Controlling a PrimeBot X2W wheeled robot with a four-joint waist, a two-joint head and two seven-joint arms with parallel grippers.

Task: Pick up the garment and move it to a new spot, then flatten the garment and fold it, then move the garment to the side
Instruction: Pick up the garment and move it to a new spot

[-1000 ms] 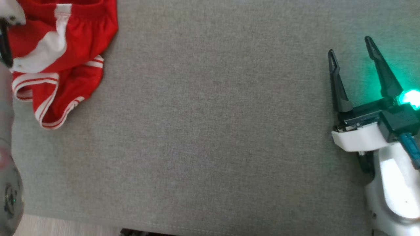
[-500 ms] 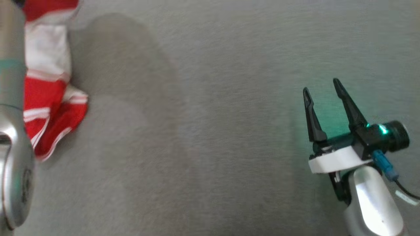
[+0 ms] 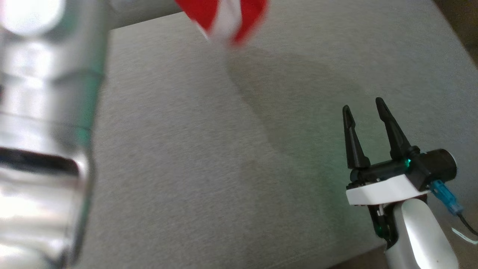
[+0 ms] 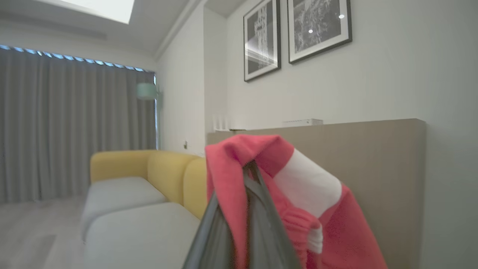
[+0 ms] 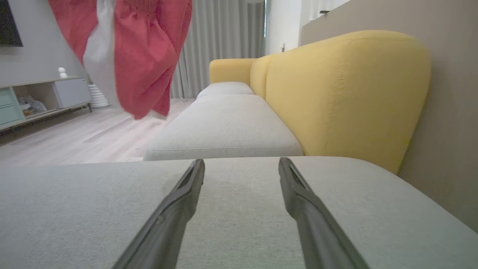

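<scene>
Over grey cushion, left jaws pinch garment

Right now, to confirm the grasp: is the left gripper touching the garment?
Touching. The left wrist view shows the left gripper shut on the garment, red cloth pinched between its fingers and draped over them.

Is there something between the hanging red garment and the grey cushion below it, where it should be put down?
Nothing visible does. The garment hangs from the shut left gripper above the grey cushion, which is bare beneath it. The open right gripper is off to the right, apart from the garment.
</scene>
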